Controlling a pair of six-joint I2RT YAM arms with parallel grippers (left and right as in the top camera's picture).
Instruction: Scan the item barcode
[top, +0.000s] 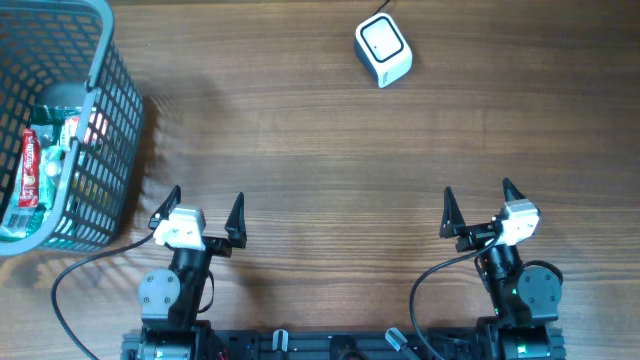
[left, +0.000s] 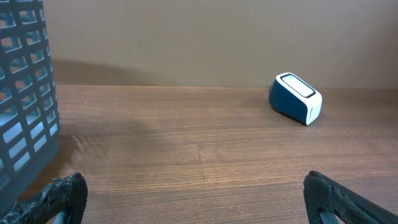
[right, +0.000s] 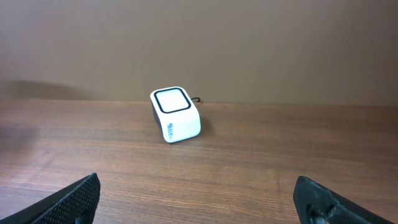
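Here, two robot arms sit at the near edge of a wood-grain tabletop (top: 300, 160), and neither is holding anything. The left pincer (top: 201, 203) is spread wide, its two dark fingertips well apart above bare wood. The right pincer (top: 477, 195) is spread just as wide and also grips nothing.

A white barcode scanner (top: 383, 51), with a dark-rimmed square window on its top face, rests at the far side of the tabletop. It sits right of centre and well apart from both arms. The left wrist view shows the scanner (left: 296, 98) ahead and to the right, with a dark blue side turned toward the camera. The right wrist view has the scanner (right: 176, 114) ahead and slightly left, with a thin cable (right: 196, 99) trailing behind it toward the brown wall.

A blue-grey mesh basket (top: 112, 110) fills the far left corner, near the left arm, and its gridded wall also edges the left wrist view. The items to be scanned lie inside the basket. A red packet (top: 31, 165) rests along its left side, beside other packaged goods too jumbled to tell apart.

A black lead (top: 70, 270) loops from the left arm's base across the wood near the basket.
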